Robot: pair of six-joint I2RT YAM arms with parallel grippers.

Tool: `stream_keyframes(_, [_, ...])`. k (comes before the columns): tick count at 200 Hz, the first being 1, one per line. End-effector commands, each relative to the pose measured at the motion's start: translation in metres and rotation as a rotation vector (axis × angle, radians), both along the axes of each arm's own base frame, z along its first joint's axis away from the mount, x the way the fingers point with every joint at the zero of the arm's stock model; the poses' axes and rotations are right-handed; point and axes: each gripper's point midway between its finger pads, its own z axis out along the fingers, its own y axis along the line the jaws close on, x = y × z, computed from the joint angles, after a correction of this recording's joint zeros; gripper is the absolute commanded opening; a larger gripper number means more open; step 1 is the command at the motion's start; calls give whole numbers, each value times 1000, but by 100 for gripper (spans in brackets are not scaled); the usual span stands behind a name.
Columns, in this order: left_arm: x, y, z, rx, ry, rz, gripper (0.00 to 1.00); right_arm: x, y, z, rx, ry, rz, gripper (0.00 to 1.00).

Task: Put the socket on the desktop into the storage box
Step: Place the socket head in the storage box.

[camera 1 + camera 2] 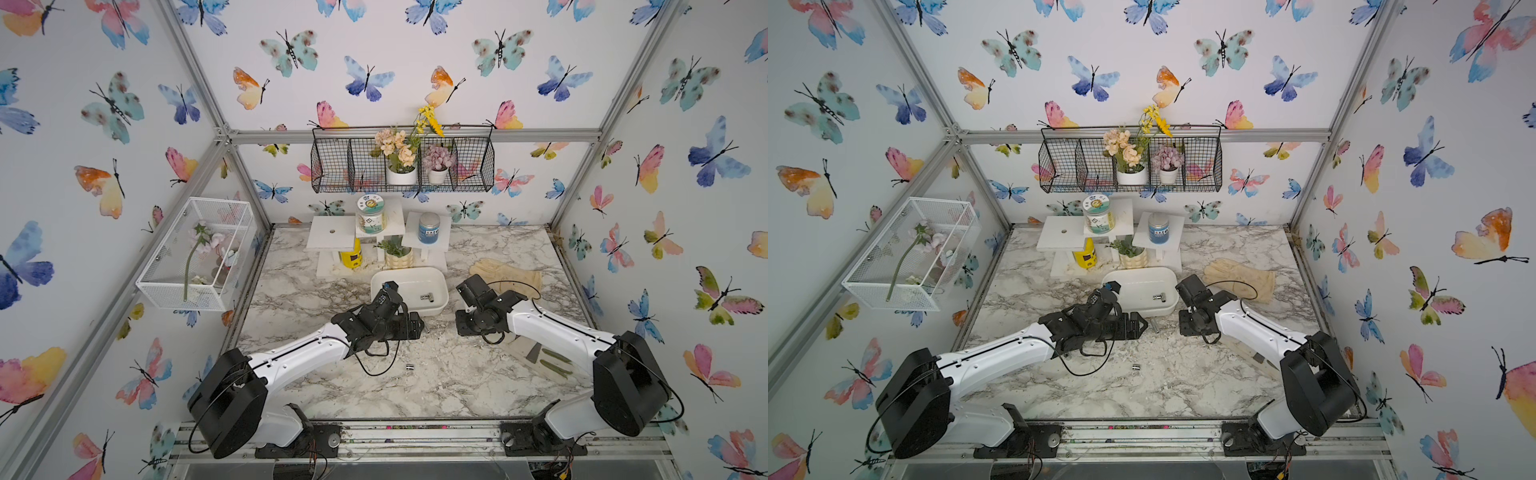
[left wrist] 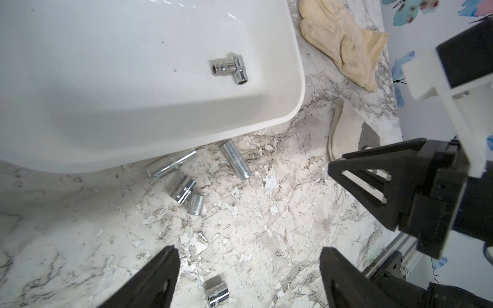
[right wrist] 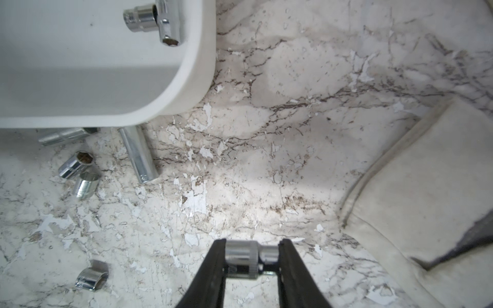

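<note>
The white storage box [image 1: 415, 271] [image 2: 160, 128] stands mid-desktop with two chrome sockets [image 1: 427, 296] [image 2: 230, 69] lying inside. My right gripper [image 3: 252, 245] is shut on a short chrome socket [image 3: 245, 260], held above the marble desktop [image 1: 457, 386] just right of the box. Open and holding nothing, my left gripper [image 2: 246, 250] hovers by the box's front edge. Several loose sockets [image 2: 236, 162] lie on the desktop against the box's front wall. One more socket [image 1: 410, 367] [image 2: 216, 290] lies apart, nearer the front.
A cream glove [image 1: 511, 274] lies right of the box. Behind the box stands a white stand [image 1: 332, 232] with jars, a yellow can and a plant pot. A pale cloth pouch [image 3: 426, 186] lies under the right arm. The desktop surface is flaked.
</note>
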Motion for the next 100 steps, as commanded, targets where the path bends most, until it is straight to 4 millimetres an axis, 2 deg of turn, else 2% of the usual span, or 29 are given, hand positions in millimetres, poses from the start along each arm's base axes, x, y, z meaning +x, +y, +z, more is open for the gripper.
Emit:
stream_keyframes(1, [7, 9, 13, 7, -37, 19, 87, 3, 8, 20, 32, -22, 10, 31])
stream_keyframes(100, [22, 57, 19, -16, -63, 131, 87, 42, 46, 49, 99, -74, 64, 31])
